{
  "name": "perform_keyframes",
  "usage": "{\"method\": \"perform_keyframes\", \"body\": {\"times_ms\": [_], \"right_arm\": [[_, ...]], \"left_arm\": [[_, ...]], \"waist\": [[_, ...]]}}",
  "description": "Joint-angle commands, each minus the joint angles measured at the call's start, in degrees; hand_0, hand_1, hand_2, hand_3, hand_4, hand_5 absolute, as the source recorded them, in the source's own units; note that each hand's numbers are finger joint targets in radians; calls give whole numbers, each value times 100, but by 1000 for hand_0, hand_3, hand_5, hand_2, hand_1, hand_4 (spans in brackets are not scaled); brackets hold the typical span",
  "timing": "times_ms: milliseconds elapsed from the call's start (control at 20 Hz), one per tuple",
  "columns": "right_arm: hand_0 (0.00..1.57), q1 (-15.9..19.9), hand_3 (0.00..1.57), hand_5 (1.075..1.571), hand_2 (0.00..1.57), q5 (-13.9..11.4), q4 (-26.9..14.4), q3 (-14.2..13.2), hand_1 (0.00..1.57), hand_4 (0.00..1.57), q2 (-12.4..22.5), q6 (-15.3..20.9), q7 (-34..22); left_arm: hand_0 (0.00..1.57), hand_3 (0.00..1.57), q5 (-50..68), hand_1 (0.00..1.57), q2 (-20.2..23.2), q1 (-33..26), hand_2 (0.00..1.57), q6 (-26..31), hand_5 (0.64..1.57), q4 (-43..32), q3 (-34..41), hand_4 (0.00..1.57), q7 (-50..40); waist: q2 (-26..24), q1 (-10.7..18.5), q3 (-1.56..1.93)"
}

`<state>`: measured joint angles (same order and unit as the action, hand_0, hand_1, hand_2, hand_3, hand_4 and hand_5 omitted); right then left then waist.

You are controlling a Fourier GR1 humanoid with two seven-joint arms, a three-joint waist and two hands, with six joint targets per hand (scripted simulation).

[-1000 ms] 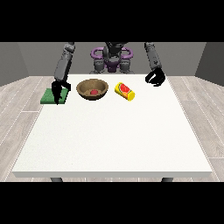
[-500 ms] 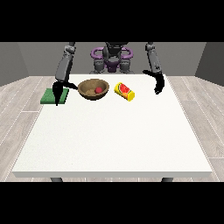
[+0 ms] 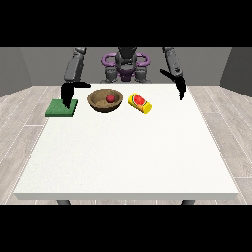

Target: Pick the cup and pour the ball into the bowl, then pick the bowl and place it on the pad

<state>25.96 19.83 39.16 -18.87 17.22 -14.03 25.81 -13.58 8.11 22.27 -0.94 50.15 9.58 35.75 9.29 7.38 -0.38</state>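
Note:
A brown wooden bowl (image 3: 98,104) stands at the back of the white table (image 3: 128,157) with a red ball (image 3: 111,98) inside it. Just to its right a yellow cup (image 3: 140,103) with a red picture on it lies on its side. A green pad (image 3: 56,110) lies left of the bowl. The hand at the view's left (image 3: 65,96) hangs over the pad's right part with its fingers pointing down, a short way from the bowl's rim. The hand at the view's right (image 3: 181,90) hangs by the table's right edge, fingers down, well apart from the cup and holding nothing.
The robot's purple and grey body (image 3: 125,66) stands behind the table's far edge. The table's wide white front half stretches towards the camera.
The hand at the view's right has uncurled and swung down and right, away from the cup. The bowl has shifted a little. The hand at the view's left has drawn back a little and spread its thumb.

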Motion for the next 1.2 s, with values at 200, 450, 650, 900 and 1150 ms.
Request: {"method": "perform_keyframes", "body": {"times_ms": [200, 450, 650, 900, 1150], "right_arm": [[0, -261, 0, 1570, 0, -232, 63, 597, 0, 0, -1021, 499, -270], [0, 210, 0, 1571, 0, -43, -722, 190, 0, 0, -778, 634, -7], [0, 498, 0, 1569, 0, 99, -1045, -8, 0, 0, -664, 435, 436], [0, 340, 0, 1571, 0, -58, -1245, 109, 0, 0, -932, 848, 615], [1571, -231, 1571, 1538, 1571, -1461, -1445, 1049, 1571, 1081, -401, 2182, 196]], "left_arm": [[0, 0, 194, 0, 62, -348, 0, 43, 697, -202, 119, 0, 46], [0, 0, 97, 0, 88, -276, 0, 287, 694, 601, -246, 0, -539], [0, 0, 184, 0, 94, -89, 0, 225, 701, 935, -208, 0, -271], [0, 0, 209, 0, 177, -221, 0, 312, 684, 1160, -228, 0, -546], [0, 0, 118, 0, 49, 167, 0, 494, 708, 1252, -514, 0, -367]], "waist": [[-540, -407, 38], [-236, 107, 42], [361, 251, 43], [243, 316, 43], [790, 908, 4]]}}
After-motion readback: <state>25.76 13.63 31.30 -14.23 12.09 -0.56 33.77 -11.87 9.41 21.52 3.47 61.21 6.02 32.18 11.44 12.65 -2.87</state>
